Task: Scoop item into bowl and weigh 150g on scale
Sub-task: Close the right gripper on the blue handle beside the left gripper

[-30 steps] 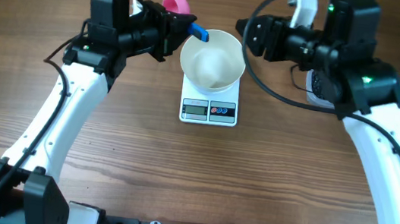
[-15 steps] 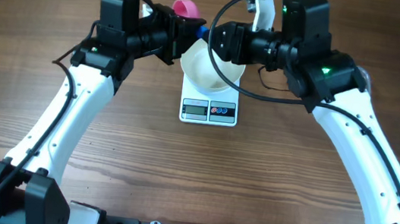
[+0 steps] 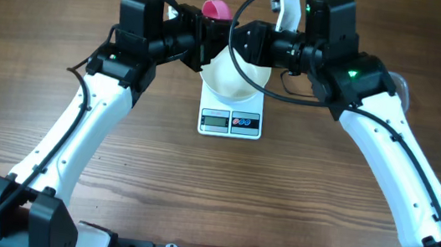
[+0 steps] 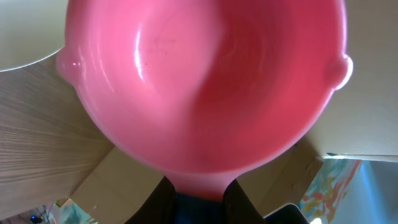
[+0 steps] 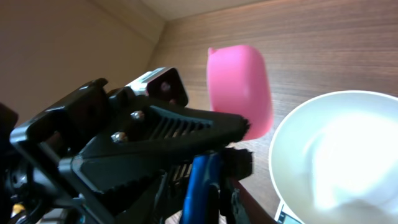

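- Two white-and-black arms meet over a wood-grain table [image 3: 136,189], above a small white rectangular scale [image 3: 231,123] whose grey display and round buttons face 6 o'clock.
- A round, plain white bowl [image 3: 224,78] with a smooth, glossy inside sits on the scale and covers most of its platform.
- The left gripper [image 4: 200,202] is clenched on the narrow blue handle [image 5: 200,180] of a pink scoop [image 3: 215,9], with a dark finger pressed to each side of the handle.
- The scoop is smooth, shiny moulded plastic, a deep rounded cup with a small nub on either flank. It hangs in the air at about 11 o'clock from the bowl, just outside the rim, with its open face turned to the left wrist camera.
- The right gripper [image 3: 246,42] reaches in from 3 o'clock and hovers over the bowl's 12 o'clock rim, close beside the left gripper's ribbed black fingers.
- The right gripper's fingers are partly open, with the scoop's blue handle between them, but I cannot tell whether they are moving.
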Robot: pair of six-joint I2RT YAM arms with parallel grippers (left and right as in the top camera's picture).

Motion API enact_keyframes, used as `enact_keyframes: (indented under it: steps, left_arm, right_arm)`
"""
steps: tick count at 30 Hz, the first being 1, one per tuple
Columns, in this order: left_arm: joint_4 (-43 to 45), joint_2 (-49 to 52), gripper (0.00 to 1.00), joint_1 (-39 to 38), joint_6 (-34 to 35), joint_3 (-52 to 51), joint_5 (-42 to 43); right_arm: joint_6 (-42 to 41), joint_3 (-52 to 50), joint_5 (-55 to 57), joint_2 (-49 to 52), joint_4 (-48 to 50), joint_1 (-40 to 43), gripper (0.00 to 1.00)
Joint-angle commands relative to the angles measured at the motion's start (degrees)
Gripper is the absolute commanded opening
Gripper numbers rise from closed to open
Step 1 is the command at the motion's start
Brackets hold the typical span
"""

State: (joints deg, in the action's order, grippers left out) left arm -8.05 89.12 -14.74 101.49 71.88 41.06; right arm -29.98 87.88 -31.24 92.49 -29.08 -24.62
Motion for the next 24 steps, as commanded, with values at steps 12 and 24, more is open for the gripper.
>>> enact_keyframes:
  steps: [12, 24]
  left_arm:
    - [0.3, -0.4, 0.04, -0.2, 1.2, 0.8, 1.1]
    - [0.3, -0.4, 0.04, -0.2, 1.5, 0.8, 1.1]
  right_arm:
    - [-3.6, 0.5, 6.0, 1.0, -0.1, -0.3, 0.28]
    - [-6.3, 0.5, 5.5, 1.0, -0.3, -0.3, 0.26]
